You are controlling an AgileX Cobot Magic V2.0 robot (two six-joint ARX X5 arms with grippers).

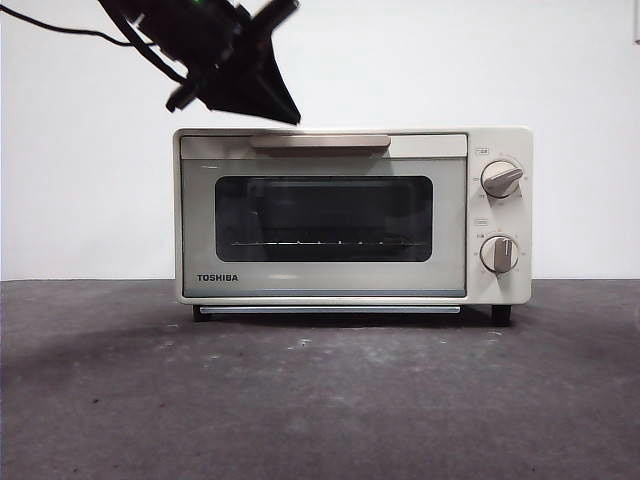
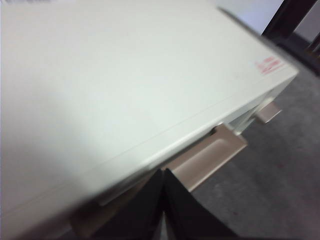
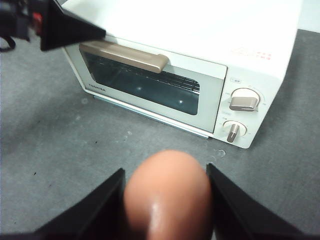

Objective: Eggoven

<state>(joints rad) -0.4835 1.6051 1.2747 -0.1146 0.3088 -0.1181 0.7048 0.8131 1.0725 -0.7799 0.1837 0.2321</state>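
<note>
Right gripper (image 3: 167,200) waited out front, jaws clamped on the egg (image 3: 167,192). Oven (image 1: 352,215) door was shut. Left gripper (image 1: 285,112), jaws pressed together and empty, hung just above the handle (image 1: 320,142); should hook it centrally and pull down evenly.

- The left end effector (image 1: 285,110) is matt black, its jaws flat wedges narrowing to a sharp tip.
- Behind that wedge sits a bulkier black housing, with a thin black cable (image 1: 60,30) trailing from it against the white wall.
- In the right wrist view, a small red mark (image 3: 35,19) shows on that same dark housing.
- The right end effector (image 3: 167,200) has two black jaws with smooth, slanted inner faces.
</note>
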